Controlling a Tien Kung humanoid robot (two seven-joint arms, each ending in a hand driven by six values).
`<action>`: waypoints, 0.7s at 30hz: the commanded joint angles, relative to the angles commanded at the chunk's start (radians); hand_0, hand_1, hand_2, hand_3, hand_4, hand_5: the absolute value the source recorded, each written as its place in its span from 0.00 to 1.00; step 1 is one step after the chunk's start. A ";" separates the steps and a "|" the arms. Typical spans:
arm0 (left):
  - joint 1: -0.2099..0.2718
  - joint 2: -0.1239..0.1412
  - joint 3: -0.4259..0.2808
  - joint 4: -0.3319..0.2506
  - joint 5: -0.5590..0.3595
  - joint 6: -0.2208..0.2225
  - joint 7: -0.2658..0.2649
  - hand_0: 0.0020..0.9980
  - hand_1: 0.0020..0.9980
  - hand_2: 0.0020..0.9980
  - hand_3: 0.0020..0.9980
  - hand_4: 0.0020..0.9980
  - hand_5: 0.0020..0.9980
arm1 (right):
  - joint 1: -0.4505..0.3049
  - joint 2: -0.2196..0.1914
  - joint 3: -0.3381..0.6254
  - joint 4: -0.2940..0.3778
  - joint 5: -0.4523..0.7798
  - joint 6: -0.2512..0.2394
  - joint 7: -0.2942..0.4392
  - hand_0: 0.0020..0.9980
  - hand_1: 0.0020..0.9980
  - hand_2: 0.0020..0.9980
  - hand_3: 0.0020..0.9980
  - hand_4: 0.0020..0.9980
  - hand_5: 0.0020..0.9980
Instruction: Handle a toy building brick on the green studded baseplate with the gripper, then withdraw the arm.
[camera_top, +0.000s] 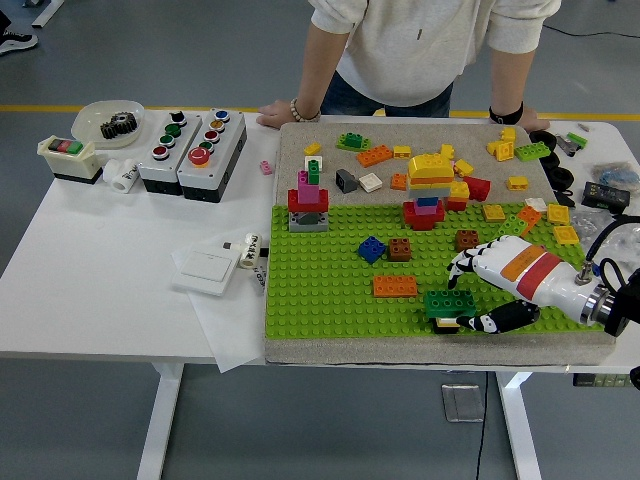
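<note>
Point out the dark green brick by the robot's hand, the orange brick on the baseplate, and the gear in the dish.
dark green brick (449, 303), head view, studded top.
orange brick (395, 286), head view, top face.
gear (119, 124), head view, its middle.

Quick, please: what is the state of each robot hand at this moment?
Left hand: not in view.
Right hand: beside the dark green brick on the green baseplate; a firm grip cannot be told.

Robot's right hand (490, 288) reaches in from the right edge, held low, white fingers (462, 266) spread forward, black thumb curled beneath.
</note>
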 joint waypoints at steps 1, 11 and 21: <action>0.000 0.000 0.000 0.000 0.001 0.000 0.000 0.74 0.74 0.74 0.61 0.66 0.63 | -0.001 0.000 0.002 0.001 0.001 0.001 0.001 0.51 0.64 0.75 0.69 0.88 0.42; 0.001 0.000 -0.003 0.000 0.007 -0.001 0.002 0.73 0.74 0.74 0.61 0.66 0.63 | -0.012 -0.001 0.027 0.014 0.000 0.005 0.004 0.53 0.65 0.76 0.77 0.91 0.43; 0.001 0.000 -0.004 0.000 0.009 -0.002 0.003 0.73 0.74 0.74 0.61 0.66 0.63 | -0.062 -0.014 0.096 0.113 0.045 -0.030 -0.013 0.63 0.68 0.79 0.82 0.89 0.43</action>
